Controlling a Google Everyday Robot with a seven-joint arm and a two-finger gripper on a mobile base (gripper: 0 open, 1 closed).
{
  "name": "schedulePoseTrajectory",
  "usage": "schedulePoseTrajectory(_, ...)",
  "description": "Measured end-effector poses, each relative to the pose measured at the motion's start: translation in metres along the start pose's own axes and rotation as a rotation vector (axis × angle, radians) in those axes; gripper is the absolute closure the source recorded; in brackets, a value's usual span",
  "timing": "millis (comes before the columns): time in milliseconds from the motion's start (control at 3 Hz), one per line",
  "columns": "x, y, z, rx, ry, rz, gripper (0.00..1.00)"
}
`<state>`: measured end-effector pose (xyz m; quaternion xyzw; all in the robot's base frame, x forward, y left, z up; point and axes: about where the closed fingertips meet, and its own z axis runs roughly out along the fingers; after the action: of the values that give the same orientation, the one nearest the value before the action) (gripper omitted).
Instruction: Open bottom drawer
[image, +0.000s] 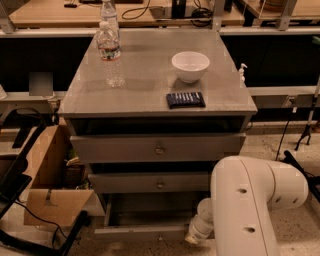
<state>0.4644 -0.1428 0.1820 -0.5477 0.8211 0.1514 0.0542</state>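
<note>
At the lower right of the frame, the white arm (250, 205) fills the foreground. The gripper (195, 235) is located at the arm's lower end, just beside the right end of the bottom drawer (142, 232). It is closed, but whether anything is held cannot be told.

The bottom drawer is found at the bottom centre of the frame, under the middle drawer (150, 182). It is already drawn partly out, so that its grey tray interior is exposed behind the slim front.

The drawer is judged to be rigid, light and apparently unloaded. Smooth travel is to be expected, so little force should be required. The flat front offers no edge grip, so hold is best taken at the small centre knob (160, 238), which is only faintly visible.

Above, the top drawer (157, 148) is partly open. On the cabinet top (145, 75), a dark packet (185, 99), a white bowl (190, 66) and a water bottle (111, 52) are set. A cardboard box (47, 185) stands at the left.
</note>
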Motion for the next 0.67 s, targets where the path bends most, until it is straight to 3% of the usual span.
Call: schedulePoseTrajectory(667, 0.0, 0.0, 0.0, 0.0, 0.0, 0.0, 1.0)
